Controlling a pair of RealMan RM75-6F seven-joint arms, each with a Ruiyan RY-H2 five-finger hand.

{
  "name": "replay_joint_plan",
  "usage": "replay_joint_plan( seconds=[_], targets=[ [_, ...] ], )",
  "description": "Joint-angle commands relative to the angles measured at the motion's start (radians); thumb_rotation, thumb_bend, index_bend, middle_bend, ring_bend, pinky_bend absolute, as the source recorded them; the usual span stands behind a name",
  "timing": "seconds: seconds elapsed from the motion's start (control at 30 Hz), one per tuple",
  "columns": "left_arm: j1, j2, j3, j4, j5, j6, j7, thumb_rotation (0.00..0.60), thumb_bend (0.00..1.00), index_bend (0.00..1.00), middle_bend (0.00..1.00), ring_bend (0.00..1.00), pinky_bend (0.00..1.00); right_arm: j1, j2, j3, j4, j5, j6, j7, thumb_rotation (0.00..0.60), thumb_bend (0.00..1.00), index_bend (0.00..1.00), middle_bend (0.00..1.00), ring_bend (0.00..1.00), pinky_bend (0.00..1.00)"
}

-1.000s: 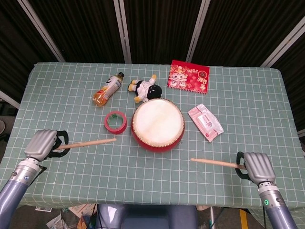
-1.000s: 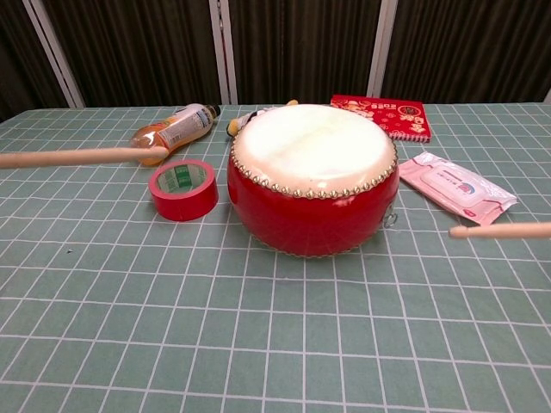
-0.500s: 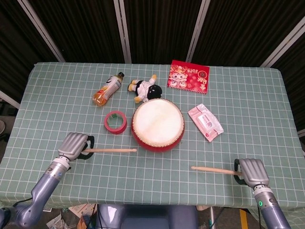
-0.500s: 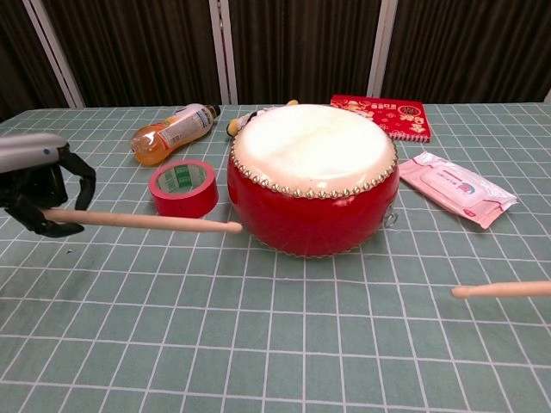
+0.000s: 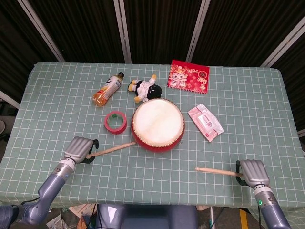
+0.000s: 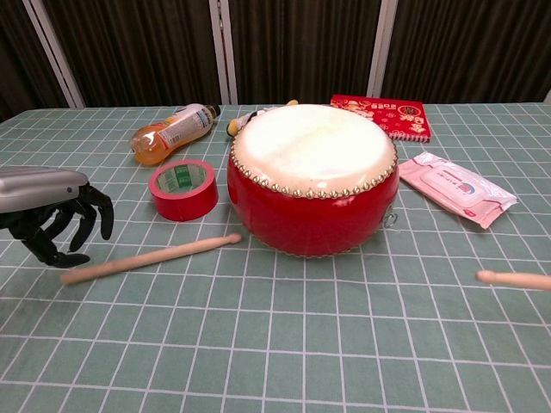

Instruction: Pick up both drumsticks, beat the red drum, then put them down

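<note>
So your left hand has its fingers apart, off the left stick, which lies on the table with its tip just beside the drum. Your right hand grips the right stick, tip well apart from the drum.

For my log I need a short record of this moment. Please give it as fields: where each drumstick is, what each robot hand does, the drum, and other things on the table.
left drumstick: lies on the table, tip near the red drum
left robot hand: fingers apart above the stick's butt, holding nothing
right drumstick: held by the right robot hand, pointing left
red drum: upright, mid-table
others: red tape roll, bottle, plush doll, red booklet, wipes pack
</note>
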Motion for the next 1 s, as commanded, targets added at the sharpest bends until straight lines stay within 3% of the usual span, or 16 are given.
replay_joint_plan(
  seconds=[0.03,0.27,0.67,0.8,0.87,1.0],
  targets=[
    [-0.003,0.025,0.01,-0.027,-0.023,0.005,0.011,0.6,0.21,0.31,0.41,0.5,0.59,-0.001,-0.002,0.0,0.001,0.007,-0.005,-0.016,0.6,0.61,0.52,0.65,0.64,0.48],
    [0.012,0.087,0.02,-0.074,-0.032,0.025,-0.014,0.6,0.13,0.2,0.22,0.29,0.41,-0.005,-0.006,0.002,-0.001,0.019,-0.006,-0.048,0.6,0.51,0.41,0.49,0.48,0.39],
    [0.134,0.251,0.045,-0.116,0.173,0.116,-0.251,0.6,0.12,0.13,0.11,0.17,0.33,-0.022,0.008,0.015,-0.012,0.005,0.01,-0.044,0.6,0.45,0.16,0.26,0.21,0.23],
    [0.199,0.308,0.062,-0.088,0.293,0.188,-0.369,0.6,0.12,0.07,0.03,0.08,0.24,-0.048,0.039,0.029,-0.032,-0.061,0.071,0.001,0.6,0.43,0.04,0.15,0.09,0.12],
    [0.241,0.335,0.073,-0.065,0.354,0.241,-0.439,0.6,0.11,0.02,0.0,0.01,0.11,-0.074,0.058,0.038,-0.041,-0.127,0.122,0.06,0.6,0.42,0.02,0.09,0.03,0.08],
    [0.322,0.366,0.103,0.007,0.455,0.336,-0.567,0.6,0.1,0.0,0.0,0.0,0.02,-0.137,0.088,0.039,-0.01,-0.274,0.234,0.181,0.6,0.39,0.0,0.0,0.0,0.01]
  ],
)
